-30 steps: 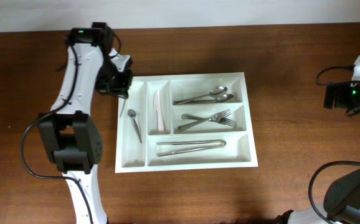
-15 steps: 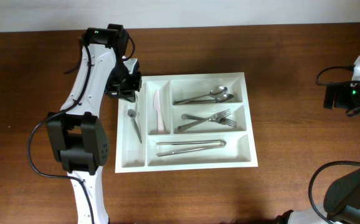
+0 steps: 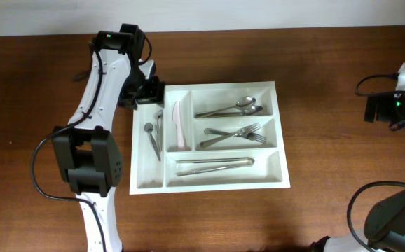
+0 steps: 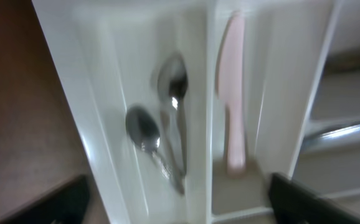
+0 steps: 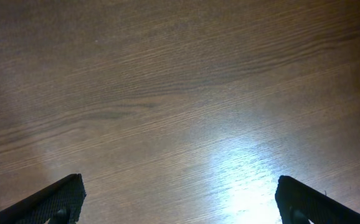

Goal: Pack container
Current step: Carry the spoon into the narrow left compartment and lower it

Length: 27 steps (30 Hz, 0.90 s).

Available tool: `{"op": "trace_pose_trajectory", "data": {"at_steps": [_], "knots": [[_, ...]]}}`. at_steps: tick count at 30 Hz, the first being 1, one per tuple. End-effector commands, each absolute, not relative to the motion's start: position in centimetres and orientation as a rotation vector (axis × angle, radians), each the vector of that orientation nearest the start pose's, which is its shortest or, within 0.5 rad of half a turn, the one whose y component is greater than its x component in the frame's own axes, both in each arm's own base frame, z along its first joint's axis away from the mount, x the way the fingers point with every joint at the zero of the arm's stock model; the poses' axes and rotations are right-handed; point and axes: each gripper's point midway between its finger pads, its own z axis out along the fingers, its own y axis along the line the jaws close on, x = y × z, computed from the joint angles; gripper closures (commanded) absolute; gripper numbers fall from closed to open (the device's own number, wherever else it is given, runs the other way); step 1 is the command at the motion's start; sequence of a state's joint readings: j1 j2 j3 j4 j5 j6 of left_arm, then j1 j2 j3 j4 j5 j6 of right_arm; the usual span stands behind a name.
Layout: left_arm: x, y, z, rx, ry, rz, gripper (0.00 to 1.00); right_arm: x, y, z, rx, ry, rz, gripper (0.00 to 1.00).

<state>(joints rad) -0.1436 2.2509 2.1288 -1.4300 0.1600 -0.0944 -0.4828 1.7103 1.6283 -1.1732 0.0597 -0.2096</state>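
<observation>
Left gripper (image 3: 152,92) over one corner of the container (image 3: 150,175), fingers spread wide, nothing between them. Straight beneath it, in the outer narrow compartment: two small spoons (image 4: 144,130), close side by side, both within the walls. Just across the divider from there: a pale knife (image 4: 233,106) in the second narrow compartment. Farther from this gripper: three wide compartments with spoons (image 3: 230,107), forks (image 3: 234,134) and tongs (image 3: 215,165). Bare counter (image 3: 314,210) right up to the container's rim on the gripper's outer side. Right gripper (image 5: 180,205) well apart from the container, likewise wide open and empty, only open wood below and around it.
</observation>
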Motion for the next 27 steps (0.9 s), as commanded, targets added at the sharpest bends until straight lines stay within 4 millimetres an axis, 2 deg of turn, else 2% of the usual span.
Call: {"op": "trace_pose_trajectory", "data": {"at_steps": [1,3,7,10,13,16,22,27], "knots": [[45.3,-8.6,10.7,0.124,3.053,-0.251,0.01,33.3,-18.6,17.8,0.416,2.832,-0.221,0.01],[46.4,-8.0,10.9,0.105,3.011,-0.242,0.01,33.3,-18.6,17.8,0.416,2.832,-0.221,0.01],[47.9,-6.6,13.3,0.059,2.939,-0.262,0.01,33.3,-18.6,17.8,0.416,2.832,-0.221,0.01],[48.8,-5.7,16.6,0.039,2.857,-0.258,0.01,33.3,-18.6,17.8,0.416,2.832,-0.221,0.01],[48.8,-4.6,21.1,0.023,2.762,-0.250,0.01,33.3,-18.6,17.8,0.416,2.832,-0.221,0.01],[47.3,-3.7,25.1,0.060,2.697,-0.225,0.01,33.3,-18.6,17.8,0.416,2.832,-0.221,0.01],[42.0,-2.4,31.4,0.157,2.622,-0.174,0.01,33.3,-18.6,17.8,0.416,2.832,-0.221,0.01],[37.5,-2.6,35.0,0.168,2.584,-0.190,0.01,33.3,-18.6,17.8,0.416,2.832,-0.221,0.01]]}}
